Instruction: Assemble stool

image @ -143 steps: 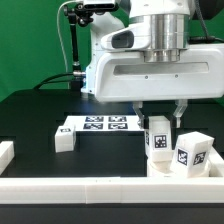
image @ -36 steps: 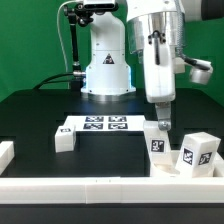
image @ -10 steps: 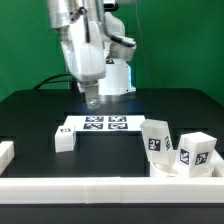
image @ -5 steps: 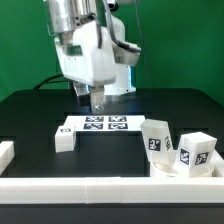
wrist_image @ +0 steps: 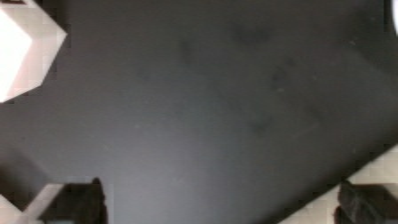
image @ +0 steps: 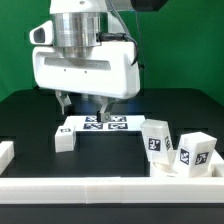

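Two white stool legs with black-and-white tags stand side by side at the exterior view's right, one (image: 156, 138) nearer the middle and one (image: 192, 151) further right. A third white block (image: 65, 139) lies at the left end of the marker board (image: 97, 124). My gripper (image: 84, 108) hangs open and empty just above the marker board's left part, behind that block. In the wrist view the gripper (wrist_image: 221, 203) shows two dark fingertips (wrist_image: 71, 202) wide apart with only dark table between them. The round disc shows under the legs at the right.
A long white border rail (image: 100, 186) runs along the table's front edge. A short white rail piece (image: 5, 153) sits at the front left. The robot base and a black stand are behind. A white surface (wrist_image: 18, 50) shows at the wrist view's edge.
The gripper has left the legs on the right and moved to the left, over the marker board. In the last half second it has turned and come lower.
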`<state>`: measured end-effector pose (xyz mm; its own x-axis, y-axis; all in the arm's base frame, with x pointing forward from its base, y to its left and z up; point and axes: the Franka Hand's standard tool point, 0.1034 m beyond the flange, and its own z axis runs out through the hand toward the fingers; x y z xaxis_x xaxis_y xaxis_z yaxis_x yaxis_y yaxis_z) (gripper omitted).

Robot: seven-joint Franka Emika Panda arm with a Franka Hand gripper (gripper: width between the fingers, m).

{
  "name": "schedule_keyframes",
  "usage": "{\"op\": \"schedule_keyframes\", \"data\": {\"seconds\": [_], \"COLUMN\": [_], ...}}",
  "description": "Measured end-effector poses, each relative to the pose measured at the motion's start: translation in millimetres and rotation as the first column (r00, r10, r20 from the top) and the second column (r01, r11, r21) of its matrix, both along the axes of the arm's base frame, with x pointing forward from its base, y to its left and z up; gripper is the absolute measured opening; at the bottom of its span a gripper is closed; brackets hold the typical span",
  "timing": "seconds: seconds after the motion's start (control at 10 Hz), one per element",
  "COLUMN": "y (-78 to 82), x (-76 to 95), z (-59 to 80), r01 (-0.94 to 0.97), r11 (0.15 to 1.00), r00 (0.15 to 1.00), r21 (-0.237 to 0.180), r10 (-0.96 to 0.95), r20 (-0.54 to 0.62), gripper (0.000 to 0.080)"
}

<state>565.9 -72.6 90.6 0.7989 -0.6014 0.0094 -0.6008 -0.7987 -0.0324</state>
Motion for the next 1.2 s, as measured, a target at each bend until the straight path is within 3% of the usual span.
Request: {"op": "schedule_keyframes", "data": {"seconds": [0.5, 0.6, 0.8, 1.0, 1.2], "y": [-2.4, -7.3, -17.6, -31.0, -32.2], "x": [-0.1, 0.3, -7.0, -20.0, -24.0], "z": [-0.4, -3.0, -4.1, -1.9, -5.9], "r01": [-0.306, -0.456, -0.653, -0.836, -0.854], "r11": [0.952, 0.886, 0.743, 0.518, 0.489], "r00": [0.952, 0.888, 0.750, 0.531, 0.504], "r21": [-0.014, -0.079, -0.149, -0.180, -0.176], "r10": [0.306, 0.459, 0.662, 0.847, 0.863], "r20": [0.007, 0.022, 0.014, -0.031, -0.048], "gripper": [0.0648, 0.0648, 0.0648, 0.0648, 0.0648]}}
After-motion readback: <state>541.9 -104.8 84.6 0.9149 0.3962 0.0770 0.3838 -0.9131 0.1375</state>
